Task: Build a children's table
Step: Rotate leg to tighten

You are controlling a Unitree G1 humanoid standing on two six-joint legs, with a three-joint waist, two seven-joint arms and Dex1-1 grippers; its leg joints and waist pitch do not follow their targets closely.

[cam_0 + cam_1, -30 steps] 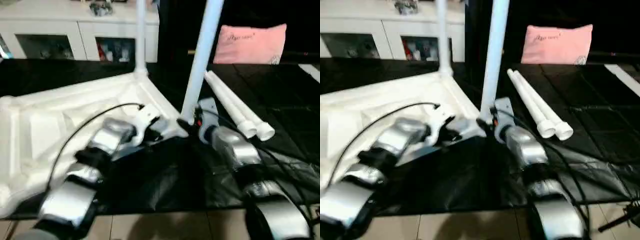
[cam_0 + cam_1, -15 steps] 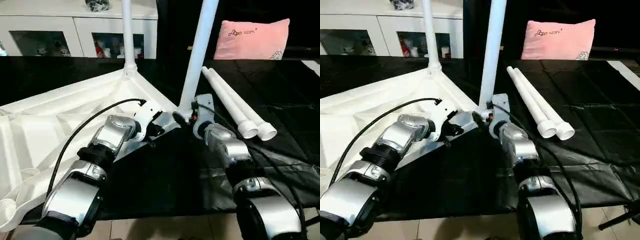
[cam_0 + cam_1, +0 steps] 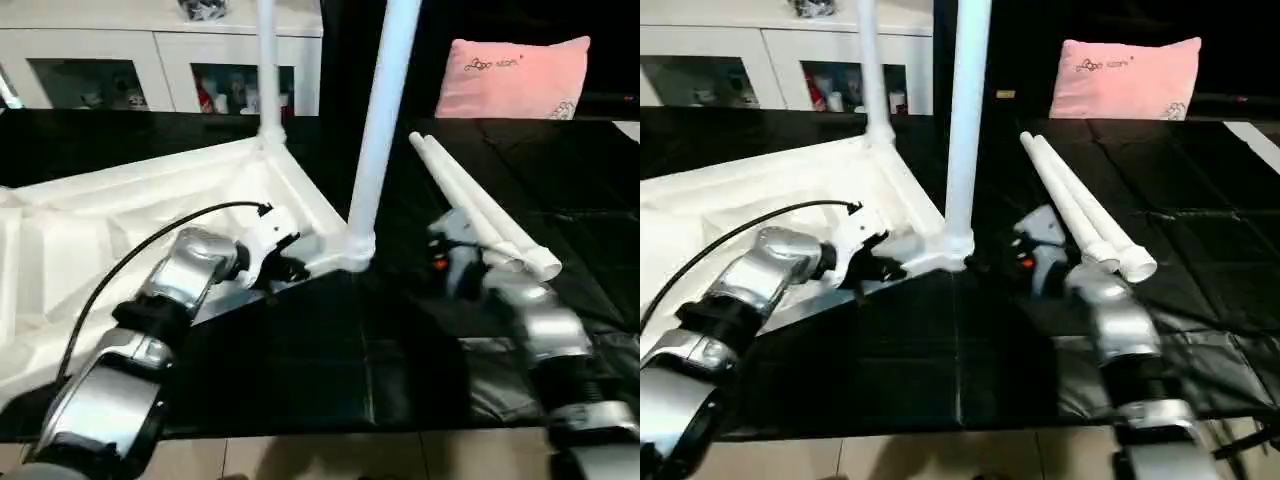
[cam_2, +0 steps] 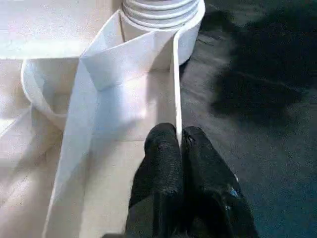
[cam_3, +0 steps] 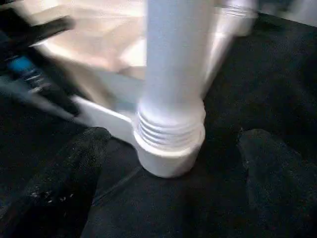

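Right gripper (image 5: 173, 193) stands with its two black fingers spread wide and nothing between them, facing the base of the near leg (image 3: 378, 130) just in front of it; the left gripper (image 4: 179, 148) is pinched shut on the thin side wall of the tabletop (image 3: 120, 230), close to the near corner socket (image 3: 357, 250). The tabletop lies upside down on the black floor sheet (image 3: 330, 350), its ribbed underside showing, with one leg upright in that near socket and a far leg (image 3: 268, 70) upright in the corner behind it. Two loose legs (image 3: 480, 210) lie side by side on the sheet, just beyond the right gripper. A few thread rings show above the near socket's rim in the right wrist view, so it seems worth checking that this leg is fully seated before leaving it. To fetch the next leg well, the right gripper should take one of the loose pair near its wide threaded end, squarely across the round shaft, without nudging its neighbour into a roll, while the left holds the tabletop steady.
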